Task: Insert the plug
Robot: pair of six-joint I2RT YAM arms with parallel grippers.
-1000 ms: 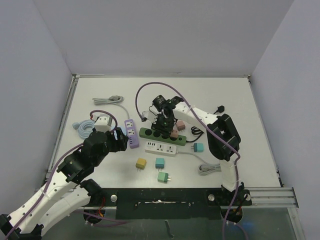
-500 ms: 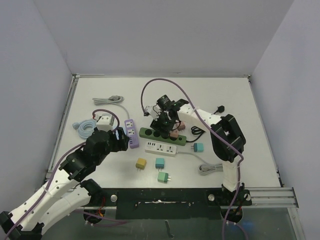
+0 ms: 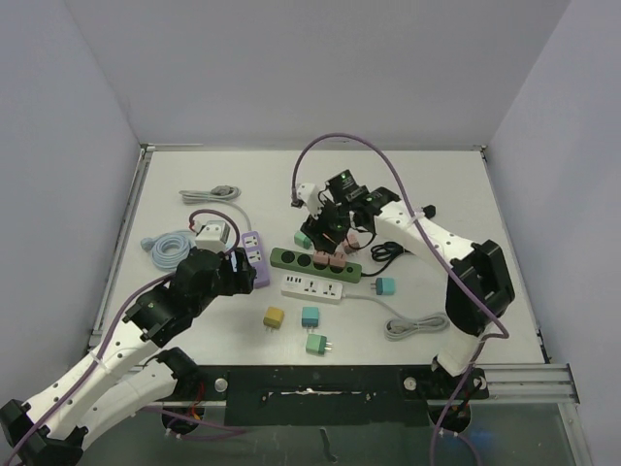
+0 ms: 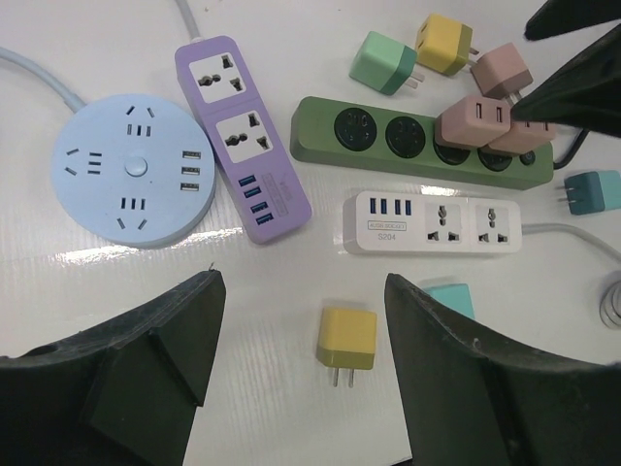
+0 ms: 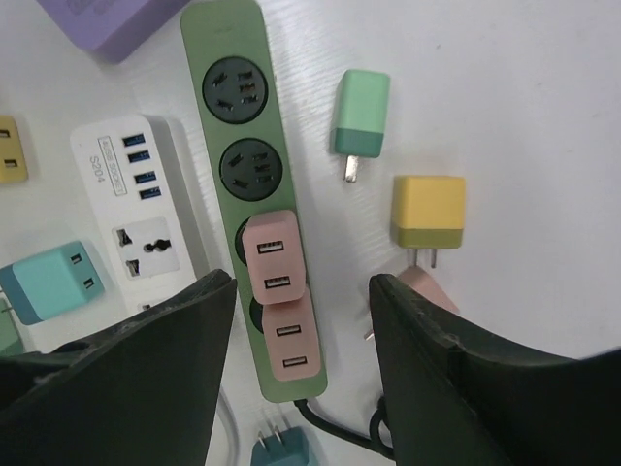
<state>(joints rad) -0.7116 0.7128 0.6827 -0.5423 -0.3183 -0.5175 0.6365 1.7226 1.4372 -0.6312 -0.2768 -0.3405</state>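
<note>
Right gripper open, wide gap between the jaws, nothing held. Hovering over the cord end of the green power strip. In that strip's two sockets nearest the cord: pink plug and second pink plug, both seated, touching each other end to end. Other two round sockets showing their holes. Third pink plug loose on the table, just beside the strip, partly hidden by a finger in the right wrist view. Yellow plug and mint plug lying loose on the same side of the strip, near each other but apart.

Left gripper open too, empty, held above bare table by the near end of the purple power strip. White strip parallel to the green one, close alongside, not touching. Another yellow plug flat on the table just past the fingertips, prongs pointing towards the camera. Round blue socket hub beside the purple strip. Teal plug off the white strip's far end.
</note>
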